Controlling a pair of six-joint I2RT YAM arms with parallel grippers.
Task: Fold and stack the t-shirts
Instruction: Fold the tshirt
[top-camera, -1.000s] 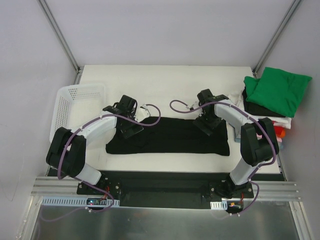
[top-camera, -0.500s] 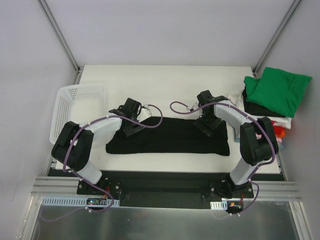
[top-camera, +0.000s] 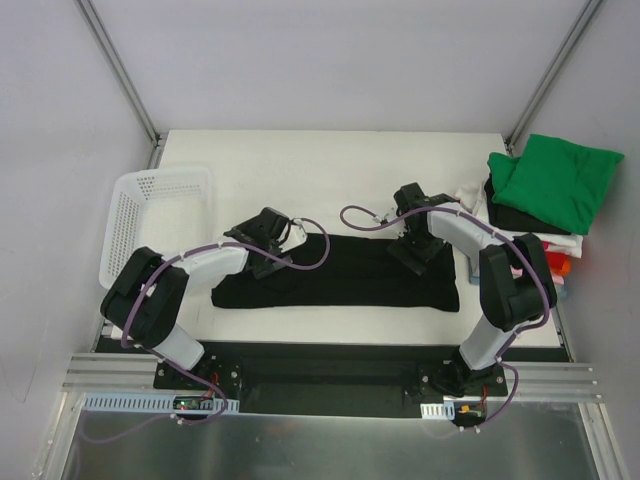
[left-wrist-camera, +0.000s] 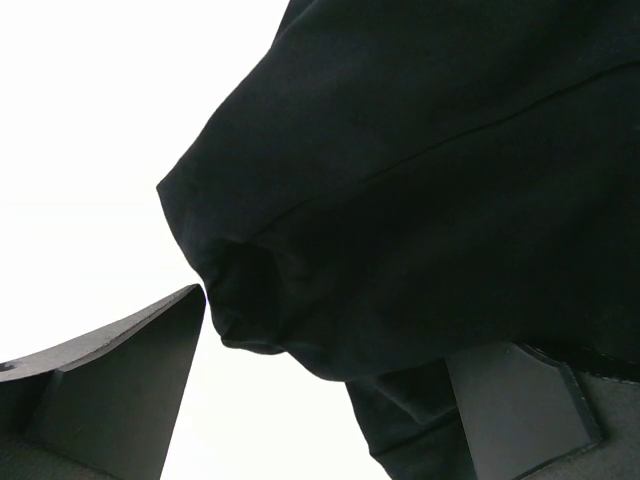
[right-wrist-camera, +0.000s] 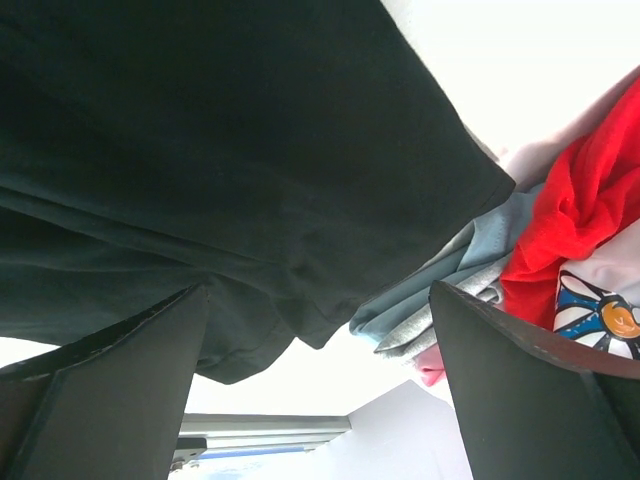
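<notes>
Left claw (top-camera: 275, 245), right claw (top-camera: 418, 248): open, empty.
Black t-shirt (top-camera: 350, 280) lay lengthwise along bench (top-camera: 330, 165) near edge, a claw above each end.

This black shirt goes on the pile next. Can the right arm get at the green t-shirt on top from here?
Probably yes. The green t-shirt tops the pile just to the right of the right gripper, which hangs open over the black t-shirt; nothing stands between them.

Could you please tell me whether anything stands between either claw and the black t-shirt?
Nothing visible does. Both open claws are at the black t-shirt, the left claw near its left end, the right claw near its right end.
</notes>
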